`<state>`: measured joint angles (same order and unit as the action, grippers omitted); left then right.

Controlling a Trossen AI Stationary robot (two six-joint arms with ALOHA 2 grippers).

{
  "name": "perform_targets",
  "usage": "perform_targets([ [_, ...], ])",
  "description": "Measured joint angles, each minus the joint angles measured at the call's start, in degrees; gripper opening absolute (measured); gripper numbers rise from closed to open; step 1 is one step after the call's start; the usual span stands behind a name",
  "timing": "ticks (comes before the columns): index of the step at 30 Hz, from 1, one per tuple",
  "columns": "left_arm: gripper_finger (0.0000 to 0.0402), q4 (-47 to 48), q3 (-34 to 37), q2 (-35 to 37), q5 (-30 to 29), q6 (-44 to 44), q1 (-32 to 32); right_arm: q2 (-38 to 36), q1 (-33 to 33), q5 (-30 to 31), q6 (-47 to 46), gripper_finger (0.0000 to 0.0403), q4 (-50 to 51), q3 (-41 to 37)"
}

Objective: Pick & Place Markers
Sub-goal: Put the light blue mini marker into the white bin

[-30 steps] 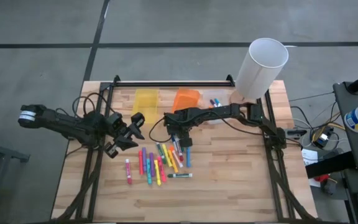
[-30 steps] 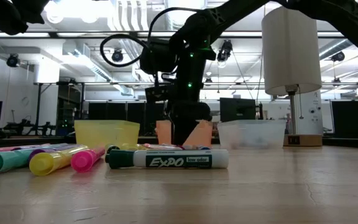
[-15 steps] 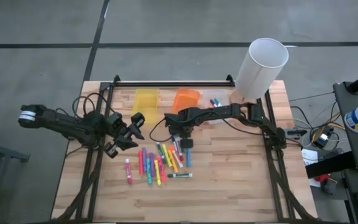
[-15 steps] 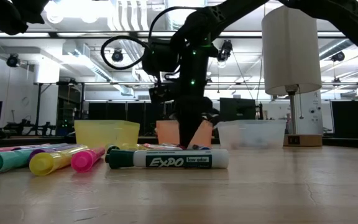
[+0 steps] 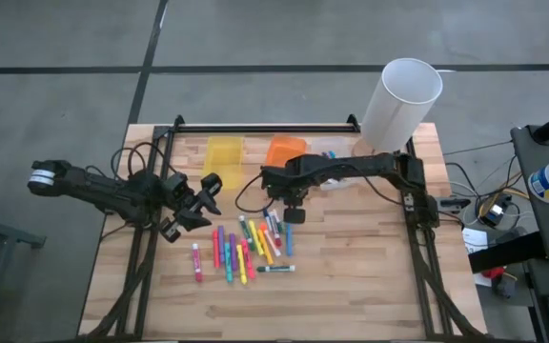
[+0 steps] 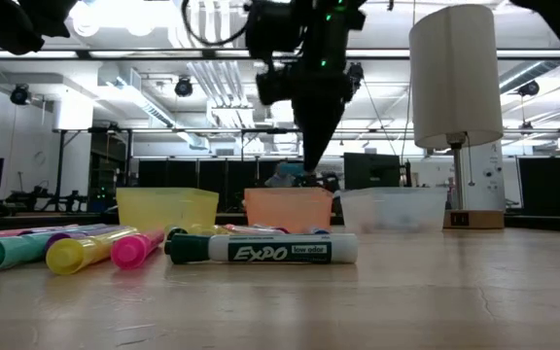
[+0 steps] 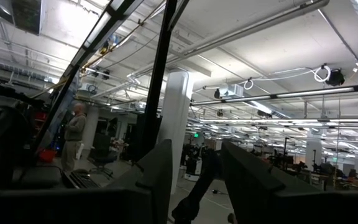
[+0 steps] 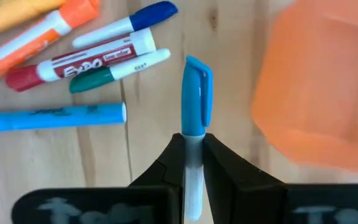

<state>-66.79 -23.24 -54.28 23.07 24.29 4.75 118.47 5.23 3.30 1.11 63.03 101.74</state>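
Several markers [image 5: 246,250] in pink, yellow, green, orange, blue and red lie flat in a loose pile at the table's middle. In the low view a green-capped EXPO marker [image 6: 261,250] lies nearest. My right gripper [image 5: 294,211] hangs above the pile's far-right side, near the orange bin [image 5: 286,152], shut on a blue-capped marker [image 8: 196,93]. My left gripper [image 5: 203,200] waits left of the pile, open [image 7: 196,149] and holding nothing. My right gripper [image 8: 192,138] pinches the blue-capped marker between its two fingers by the white barrel [image 8: 193,146], just behind the cap. The fingers point down from above [image 6: 311,160]. The blue cap sticks out past the fingertips. The marker is lifted clear of the table.
Along the far edge stand a yellow bin [image 5: 223,152], the orange bin and a clear bin [image 5: 330,152] holding a few markers. A tall white cylinder [image 5: 400,105] rises at the far right corner. Bare wood lies near and right of the pile.
My right gripper has risen from the marker pile, drifting a little toward the table's right, and has carried the blue-capped marker up off the table. The other markers have stayed where they were.
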Motion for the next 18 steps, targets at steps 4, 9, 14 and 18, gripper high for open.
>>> perform_targets([
  [4,0.0133,0.0,0.0,0.0,0.0,0.0,0.0,-3.9,0.0,2.5,-1.9,0.0029,1.1,-0.5],
  [9,0.0133,0.0,0.0,0.0,-0.1,0.0,0.0,-9.1,0.5,6.2,-5.9,0.0029,1.7,-2.1],
  [14,0.0133,0.0,0.0,0.0,-0.1,0.0,0.0,-13.4,2.1,11.1,-13.0,0.0029,1.8,-5.5],
  [18,0.0133,-0.1,0.0,0.0,-0.2,0.0,0.0,-15.2,4.6,12.8,-19.2,0.0029,1.8,-9.2],
])
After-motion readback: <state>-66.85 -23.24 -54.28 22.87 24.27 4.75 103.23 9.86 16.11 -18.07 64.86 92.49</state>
